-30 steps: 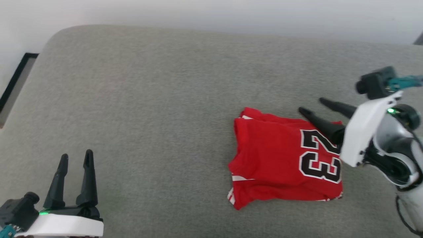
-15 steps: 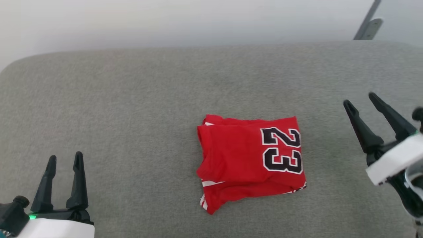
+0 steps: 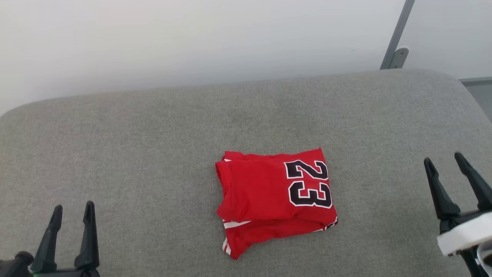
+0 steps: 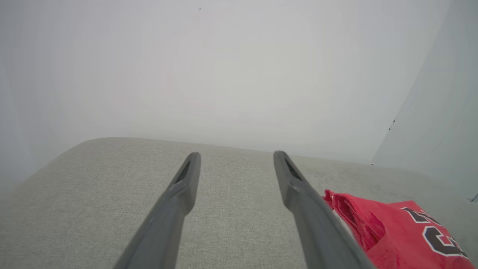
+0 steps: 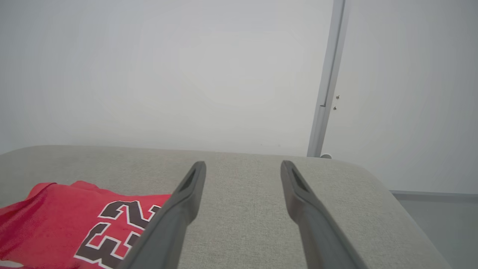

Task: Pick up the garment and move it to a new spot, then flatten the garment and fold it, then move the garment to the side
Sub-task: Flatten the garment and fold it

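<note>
So the red shirt (image 3: pixel 275 200) was lying folded in a rough rectangle around the middle of the grey cushion (image 3: pixel 134 146), with the number 23 face up on its right side. The left gripper (image 3: pixel 73 206) sat near left and the right gripper (image 3: pixel 443 158) near right. Both were spread wide, holding nothing, well apart from the shirt.

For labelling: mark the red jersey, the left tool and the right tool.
red jersey (image 3: pixel 261 196), head view, red panel beside the number
left tool (image 3: pixel 73 206), head view, midway between fingertips
right tool (image 3: pixel 442 158), head view, midway between fingertips
</note>
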`<state>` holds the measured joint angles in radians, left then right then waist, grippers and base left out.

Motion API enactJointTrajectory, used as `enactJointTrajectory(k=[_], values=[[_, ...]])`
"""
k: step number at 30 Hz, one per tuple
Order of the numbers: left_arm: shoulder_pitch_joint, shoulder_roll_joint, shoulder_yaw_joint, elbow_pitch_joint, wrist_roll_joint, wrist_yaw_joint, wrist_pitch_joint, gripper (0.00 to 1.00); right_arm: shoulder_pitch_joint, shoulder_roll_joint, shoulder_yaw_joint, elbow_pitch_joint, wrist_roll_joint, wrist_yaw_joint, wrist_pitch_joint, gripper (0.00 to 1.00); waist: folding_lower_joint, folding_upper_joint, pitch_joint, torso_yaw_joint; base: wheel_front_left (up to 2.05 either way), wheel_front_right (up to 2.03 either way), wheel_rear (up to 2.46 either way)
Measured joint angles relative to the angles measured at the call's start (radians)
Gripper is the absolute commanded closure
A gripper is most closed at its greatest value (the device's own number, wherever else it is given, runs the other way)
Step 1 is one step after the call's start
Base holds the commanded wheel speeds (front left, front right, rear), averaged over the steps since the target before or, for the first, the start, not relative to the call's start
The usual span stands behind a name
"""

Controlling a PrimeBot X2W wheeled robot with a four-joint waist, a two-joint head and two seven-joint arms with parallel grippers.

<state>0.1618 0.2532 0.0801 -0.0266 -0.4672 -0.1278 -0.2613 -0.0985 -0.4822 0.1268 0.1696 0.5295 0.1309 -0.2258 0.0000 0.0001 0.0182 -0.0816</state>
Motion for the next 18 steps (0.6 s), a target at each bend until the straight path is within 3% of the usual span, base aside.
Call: enactJointTrajectory(k=[8,18], values=[[0.044,0.004,0.015,0.026,-0.010,0.000,0.000,0.00,0.065,0.039,-0.052,0.051,-0.041,0.000,-0.031,0.00,0.0000,0.0000,-0.030,0.009,0.00,0.00,0.00],[0.075,-0.006,0.050,0.070,-0.019,0.000,0.000,0.00,0.135,0.092,-0.094,-0.006,-0.073,0.000,-0.035,0.00,0.0000,0.0000,-0.056,0.034,0.00,0.00,0.00]])
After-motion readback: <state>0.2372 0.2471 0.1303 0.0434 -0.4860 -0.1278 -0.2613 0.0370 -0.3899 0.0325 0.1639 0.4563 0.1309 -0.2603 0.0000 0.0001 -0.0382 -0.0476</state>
